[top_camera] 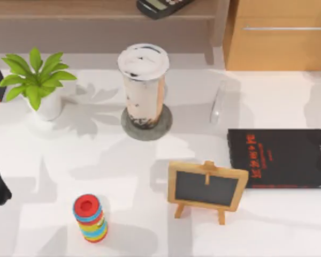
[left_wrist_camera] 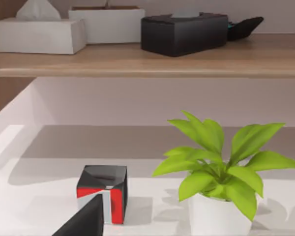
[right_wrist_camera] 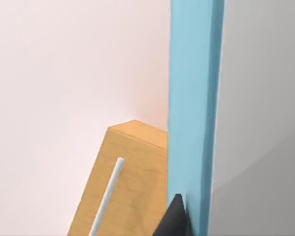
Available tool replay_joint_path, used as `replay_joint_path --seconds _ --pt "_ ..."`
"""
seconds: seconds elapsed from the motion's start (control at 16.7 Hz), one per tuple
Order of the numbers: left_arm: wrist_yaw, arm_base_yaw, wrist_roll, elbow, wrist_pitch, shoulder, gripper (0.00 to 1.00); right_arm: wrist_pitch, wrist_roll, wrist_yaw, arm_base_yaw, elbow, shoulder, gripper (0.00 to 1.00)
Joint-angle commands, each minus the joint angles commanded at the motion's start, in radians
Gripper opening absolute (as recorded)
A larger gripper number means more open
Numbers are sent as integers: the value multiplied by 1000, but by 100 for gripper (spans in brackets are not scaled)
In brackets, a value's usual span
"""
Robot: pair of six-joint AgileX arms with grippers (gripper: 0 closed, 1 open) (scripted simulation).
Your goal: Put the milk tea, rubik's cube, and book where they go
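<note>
Fingers of the right gripper (right_wrist_camera: 179, 219): one dark fingertip (right_wrist_camera: 176, 216) pressed flat against the light blue cover of the book (right_wrist_camera: 191, 108), which stands on edge in the right wrist view; the grip appears closed on it, though the opposite finger is hidden behind the cover. Held upright, presumably so it can slide in spine-out where it belongs.

Wooden cabinet (right_wrist_camera: 128, 182) with a pale bar handle: beyond the book in that view, and at the table's far right corner from above.

Left gripper: a dark wedge at the lower edge of the left wrist view; whether its fingers are apart or together cannot be told. Arm low at the table's left edge.

Rubik's cube (left_wrist_camera: 103, 192): on the table just beyond that wedge, beside the potted plant (top_camera: 36, 80), not yet lifted.

Milk tea (top_camera: 143, 85): upright on a round grey coaster (top_camera: 146, 124), centre rear; seemingly already in its place.

Shelf (left_wrist_camera: 147, 61): along the back, bearing a white tissue box and a black box.

Also present: black book with red characters (top_camera: 281, 158) at right, small chalkboard easel (top_camera: 206, 188), stacked coloured rings (top_camera: 90, 218).
</note>
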Motion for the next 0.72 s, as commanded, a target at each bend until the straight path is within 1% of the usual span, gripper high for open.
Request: replay_joint_path --seconds 0.18,0.36,0.54,0.72 --pt "0 0 0 0 0 0 100 -17 298 92 197 -186 8 0" --pt "0 0 0 0 0 0 100 -53 538 144 390 -350 68 0" --pt "0 0 0 0 0 0 100 -90 695 168 536 -474 140 0" --pt "0 0 0 0 0 0 100 -112 760 176 600 -535 183 0"
